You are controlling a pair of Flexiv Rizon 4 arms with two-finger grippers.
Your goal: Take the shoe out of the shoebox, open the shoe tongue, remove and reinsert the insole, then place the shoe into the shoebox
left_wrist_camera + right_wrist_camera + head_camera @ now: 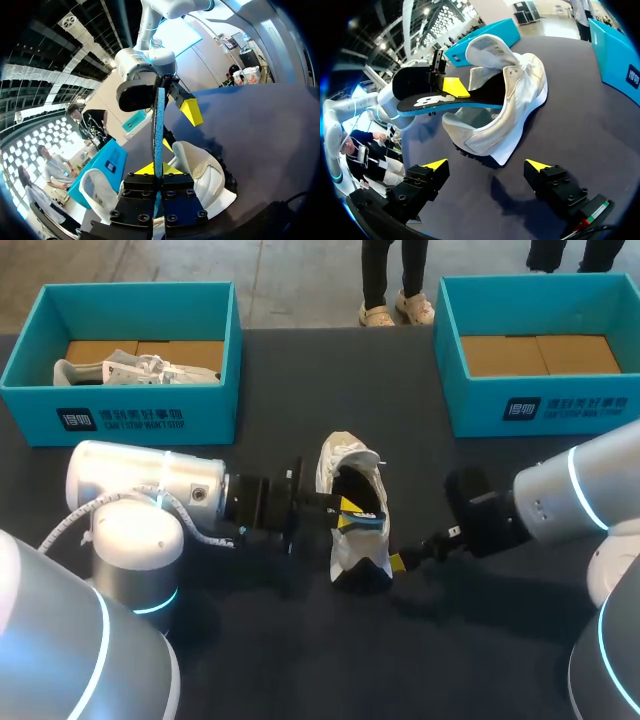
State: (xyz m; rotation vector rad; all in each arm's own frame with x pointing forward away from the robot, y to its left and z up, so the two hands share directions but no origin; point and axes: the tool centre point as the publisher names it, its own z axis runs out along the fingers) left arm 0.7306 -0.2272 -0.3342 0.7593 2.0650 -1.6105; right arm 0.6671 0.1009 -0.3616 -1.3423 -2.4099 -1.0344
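Two steps look finished, judging by how things lie: the white low-top sneaker (345, 460) is out of a box and sits near the middle of the dark table (500, 640), and its tongue is folded back so the mouth gapes. The insole step is in hand. The left gripper (350, 512), reaching in from nine o'clock of the sneaker, has its fingers pinched flat on the black insole with the blue edge (435, 95). The held end sticks out of the mouth while the far end lies inside the shoe. Whether the insole is on its way out or going back in cannot be told from these views, so I judge the task to be roughly at its midpoint. The right gripper (396, 564) hangs at about five o'clock of the sneaker, just beside its sole. Its fingers are spread wide, holding nothing and apparently not touching the shoe. What is left is to seat the insole fully and then box the shoe. One teal cardboard shoebox (120, 415) stands at ten o'clock with a pale second sneaker (130, 368) in it. The second teal shoebox (560, 405), at two o'clock, shows only its brown floor and seems the likelier home.
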